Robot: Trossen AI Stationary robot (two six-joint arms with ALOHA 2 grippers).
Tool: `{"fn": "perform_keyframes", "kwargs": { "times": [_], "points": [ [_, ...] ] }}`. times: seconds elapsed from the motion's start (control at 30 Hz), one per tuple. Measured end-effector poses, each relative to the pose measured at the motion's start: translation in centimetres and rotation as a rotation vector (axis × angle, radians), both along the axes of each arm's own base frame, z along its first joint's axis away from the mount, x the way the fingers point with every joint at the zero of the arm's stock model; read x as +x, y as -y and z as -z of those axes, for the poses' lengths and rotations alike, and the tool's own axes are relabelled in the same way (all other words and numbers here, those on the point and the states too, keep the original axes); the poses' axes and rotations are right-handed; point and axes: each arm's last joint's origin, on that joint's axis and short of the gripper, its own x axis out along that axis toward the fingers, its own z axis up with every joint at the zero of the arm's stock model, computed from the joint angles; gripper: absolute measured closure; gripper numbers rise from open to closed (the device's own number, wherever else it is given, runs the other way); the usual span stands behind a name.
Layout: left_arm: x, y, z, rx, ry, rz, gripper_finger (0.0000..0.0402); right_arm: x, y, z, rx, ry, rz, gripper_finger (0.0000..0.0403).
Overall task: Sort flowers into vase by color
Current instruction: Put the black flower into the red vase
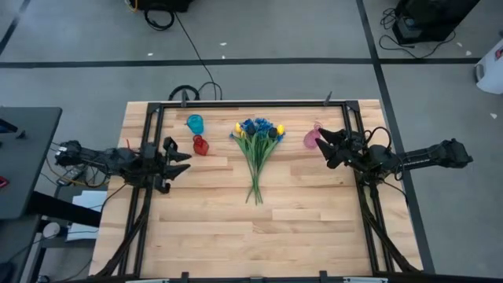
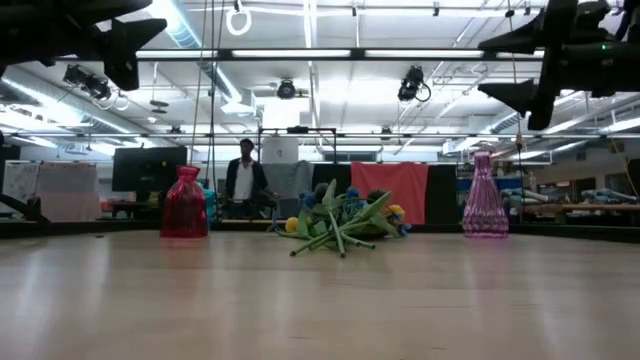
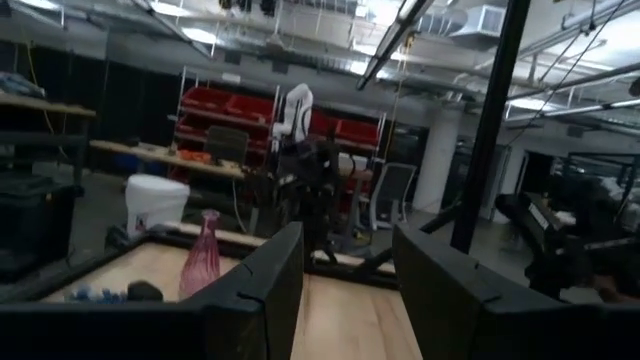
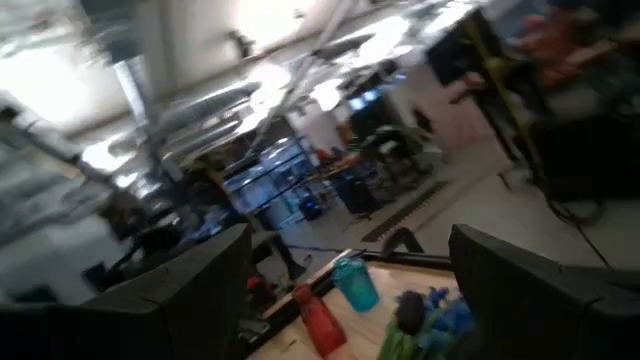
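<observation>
Flowers (image 1: pixel 257 149): they lie in one bunch on the surface (image 1: pixel 259 228), near the far middle. The heads point to the far side and the green stems point to the near side. Blue, yellow and dark heads show. No flower is in a vase.
Flowers, low view (image 2: pixel 340 225): the bunch lies flat between the red vase and the pink vase.
Red vase (image 1: pixel 200 145): it stands left of the flowers, apart from them.
Blue vase (image 1: pixel 194 123): it stands just behind the red vase, close to it.
Pink vase (image 1: pixel 313 137): it stands right of the flowers, just beside the right claw.
Left claw (image 1: pixel 182 158): it hangs up in the air at the left side, pointing level toward the right side. Its fingers are partly apart and hold nothing.
Right claw (image 1: pixel 322 146): it hangs up in the air at the right side, next to the pink vase. Its fingers are spread wide and hold nothing.
Person (image 2: pixel 244 178): someone stands in the room far behind the surface.
</observation>
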Motion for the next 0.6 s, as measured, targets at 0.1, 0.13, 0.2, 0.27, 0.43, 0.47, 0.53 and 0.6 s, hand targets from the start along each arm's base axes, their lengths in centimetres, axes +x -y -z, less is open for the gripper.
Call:
{"fn": "perform_keyframes", "kwargs": {
  "times": [0.1, 0.13, 0.2, 0.27, 0.43, 0.47, 0.53, 0.6],
  "points": [
    [1.1, 0.3, 0.4, -0.013, -0.067, 0.004, 0.0241, 0.3, -0.2, -0.5, -0.038, -0.009, -0.061, 0.0054],
    [1.6, 0.4, 0.4, -0.02, -0.1, 0.0, 0.0241, 0.5, -0.2, -0.7, -0.043, -0.02, -0.074, 0.0054],
    [2.6, 0.6, 0.3, -0.035, -0.158, -0.01, 0.0241, 1.0, -0.3, -1.3, -0.048, -0.058, -0.083, 0.0054],
    [3.9, 0.9, 0.1, -0.046, -0.221, -0.012, 0.0241, 1.6, -0.3, -2.0, -0.048, -0.098, -0.083, 0.0054],
    [8.0, 2.7, -0.8, -0.095, -0.361, 0.073, 0.0241, 3.4, -0.5, -3.4, -0.129, -0.214, -0.086, 0.0054],
    [9.0, 3.3, -1.0, -0.097, -0.387, 0.085, 0.0241, 3.8, -0.6, -3.6, -0.147, -0.245, -0.088, 0.0055],
    [11.1, 4.4, -1.4, -0.086, -0.446, 0.079, 0.0241, 4.7, -0.7, -3.8, -0.174, -0.311, -0.083, 0.0055],
    [13.4, 5.1, -1.6, -0.071, -0.494, 0.034, 0.0241, 5.5, -0.7, -3.9, -0.187, -0.367, -0.064, 0.0056]
  ]
}}
